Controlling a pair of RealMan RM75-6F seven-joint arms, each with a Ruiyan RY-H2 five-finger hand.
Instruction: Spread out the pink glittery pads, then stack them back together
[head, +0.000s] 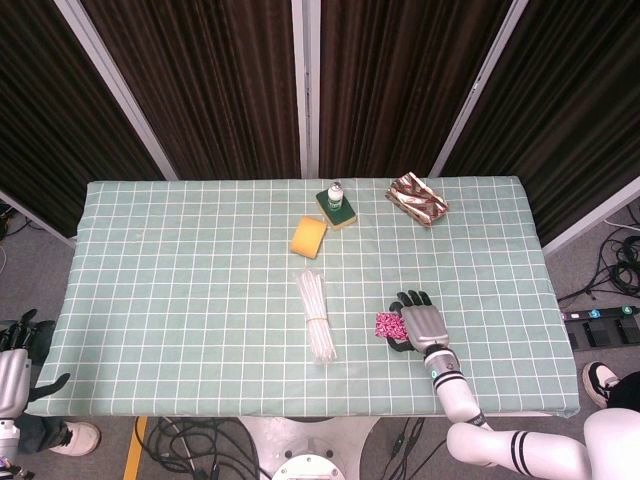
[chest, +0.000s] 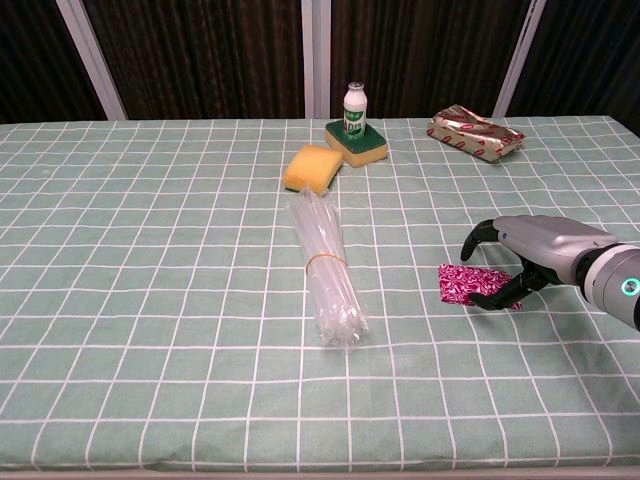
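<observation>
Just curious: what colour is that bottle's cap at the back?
White; the small bottle shows best in the chest view.

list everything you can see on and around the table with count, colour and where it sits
pink glittery pads: one stack, count within it unclear, pink, right front of table under the right hand's fingers
clear plastic tube bundle: one, transparent with a yellow band, table centre
yellow sponge: one, yellow, behind the bundle
green-topped sponge: one, green and yellow, far centre
small bottle: one, white with green label, standing on the green-topped sponge
wrapped packet: one, brown and red, far right
tablecloth: one, green with white grid
right hand: grey, touching the pads
left hand: grey, off the table's left front corner
</observation>
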